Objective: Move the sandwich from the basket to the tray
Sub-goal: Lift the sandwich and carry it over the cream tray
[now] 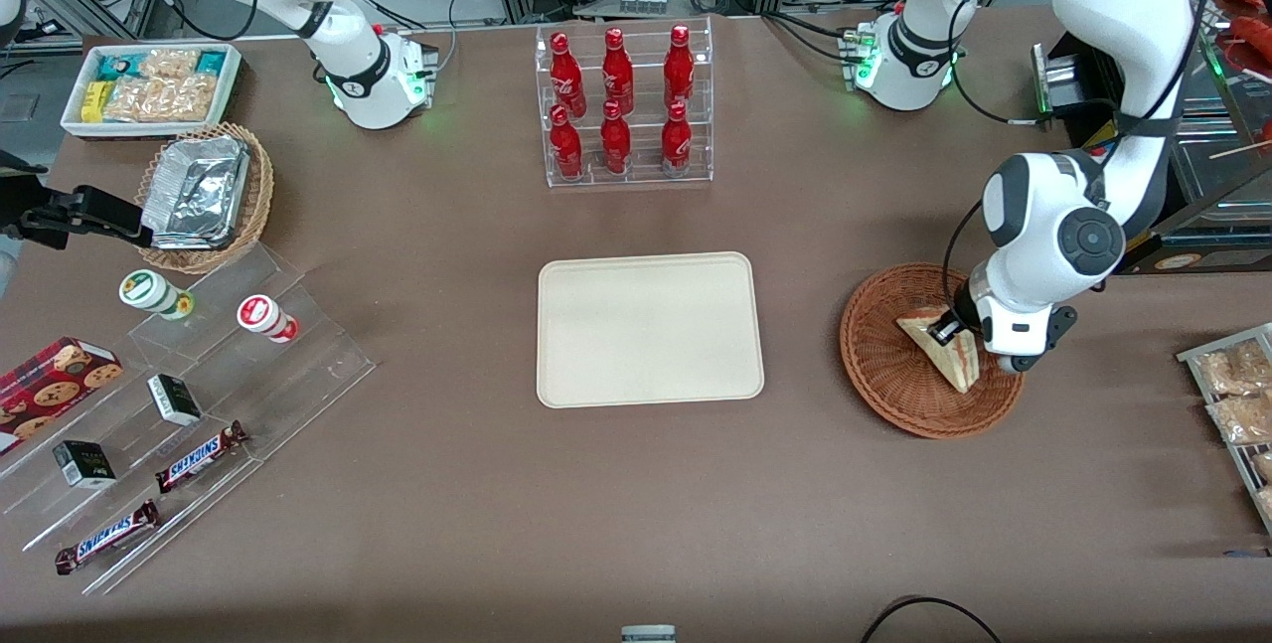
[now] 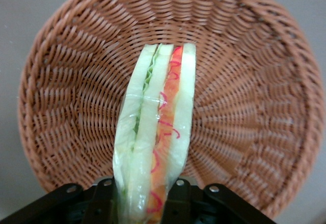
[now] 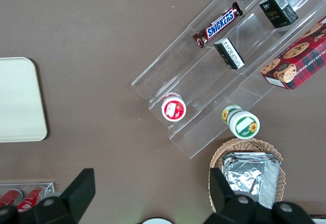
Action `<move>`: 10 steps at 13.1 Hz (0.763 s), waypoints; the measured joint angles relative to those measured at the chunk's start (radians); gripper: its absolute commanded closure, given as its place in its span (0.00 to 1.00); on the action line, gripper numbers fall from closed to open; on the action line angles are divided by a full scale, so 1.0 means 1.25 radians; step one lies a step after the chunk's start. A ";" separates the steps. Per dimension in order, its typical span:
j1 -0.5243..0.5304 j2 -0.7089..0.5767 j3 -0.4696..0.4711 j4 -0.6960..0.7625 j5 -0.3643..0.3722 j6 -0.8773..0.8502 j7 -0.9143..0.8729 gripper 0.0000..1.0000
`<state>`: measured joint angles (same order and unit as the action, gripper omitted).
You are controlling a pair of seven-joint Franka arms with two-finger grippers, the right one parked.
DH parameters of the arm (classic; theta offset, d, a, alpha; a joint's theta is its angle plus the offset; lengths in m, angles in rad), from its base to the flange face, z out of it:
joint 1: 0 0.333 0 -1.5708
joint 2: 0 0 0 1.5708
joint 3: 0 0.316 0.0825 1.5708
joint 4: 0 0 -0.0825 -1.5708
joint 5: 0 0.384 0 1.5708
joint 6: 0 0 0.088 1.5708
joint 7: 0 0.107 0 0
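Grasp made, transfer not begun. Gripper (image 1: 946, 330) sits low over the basket (image 1: 879, 365), fingers (image 2: 179, 196) closed on the sandwich (image 2: 158, 132) — wedge pinched between them, standing on edge, the rest of it reaching out over the weave. Tray (image 1: 650, 329) well apart from the fingers, bare. Left: lift, carry, set down.

One sandwich (image 1: 942, 345) clamped between the gripper (image 1: 946, 330) fingers (image 2: 175, 198), one reddish basket (image 1: 884, 365) beneath them, one cream tray (image 1: 649, 329), six red bottles (image 1: 618, 98), two Snickers bars (image 1: 199, 455), two foil-lidded cups (image 1: 266, 317), one tan wicker basket (image 1: 256, 201).
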<state>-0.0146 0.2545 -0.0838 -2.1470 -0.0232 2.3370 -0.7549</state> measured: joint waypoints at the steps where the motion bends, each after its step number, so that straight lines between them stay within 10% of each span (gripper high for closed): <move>1: -0.004 -0.010 -0.002 0.025 0.000 -0.043 0.025 1.00; 10: -0.258 0.038 -0.021 0.211 0.000 -0.202 0.036 1.00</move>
<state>-0.3368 0.3016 -0.1099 -1.8827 -0.0234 2.0848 -0.7098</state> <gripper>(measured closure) 0.815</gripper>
